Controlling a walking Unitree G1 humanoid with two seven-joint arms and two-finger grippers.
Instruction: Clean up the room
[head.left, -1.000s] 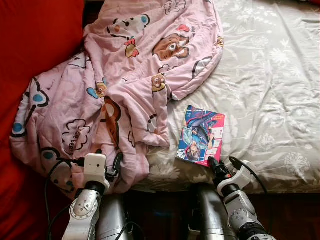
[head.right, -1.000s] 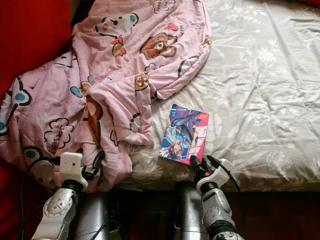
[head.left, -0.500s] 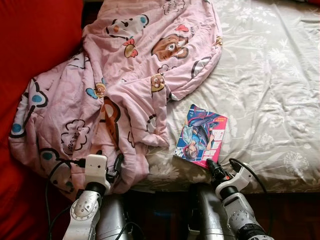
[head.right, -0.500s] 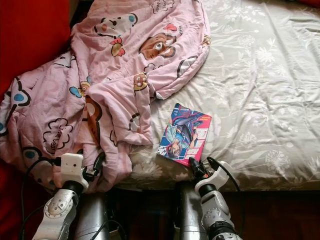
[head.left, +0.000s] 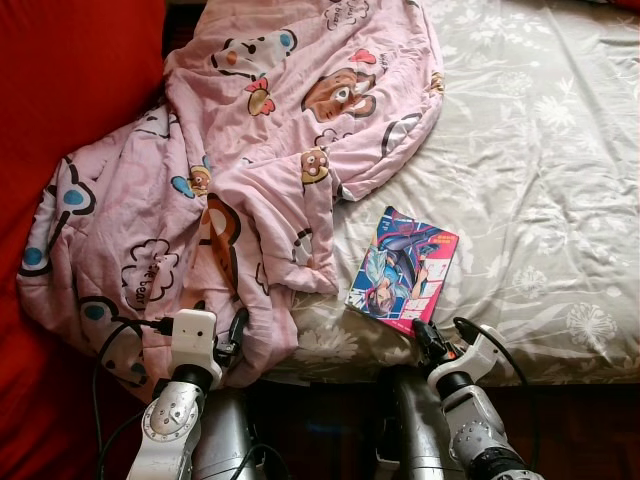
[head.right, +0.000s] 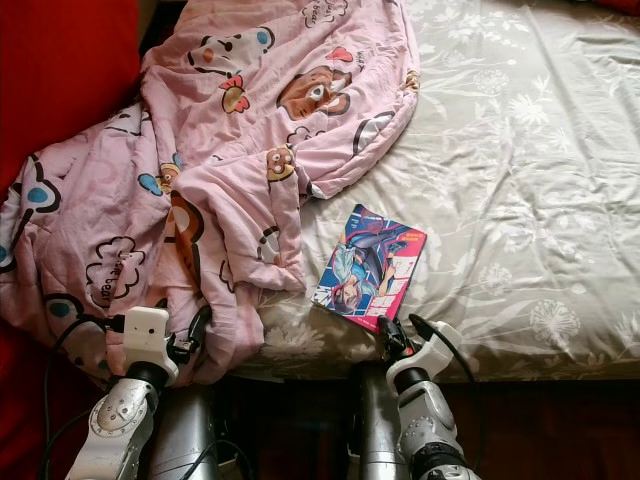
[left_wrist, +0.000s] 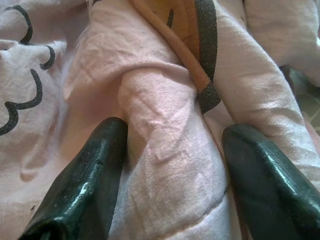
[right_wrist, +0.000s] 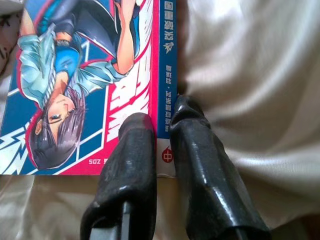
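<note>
- Our right gripper (right_wrist: 162, 132) pinches the comic book's (head.left: 403, 270) near corner; wrist view reveals this.
- Left gripper (left_wrist: 172, 165), spread, straddles a pink quilt (left_wrist: 165, 125) fold.
- The book has rotated slightly.

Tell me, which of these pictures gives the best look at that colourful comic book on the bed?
The right wrist view: the comic book is seen close up, its cover art sharp, and the right pincer pinches its spine corner. Both eye views show the whole book, smaller, lying flat on the grey sheet beside the pink blanket.
</note>
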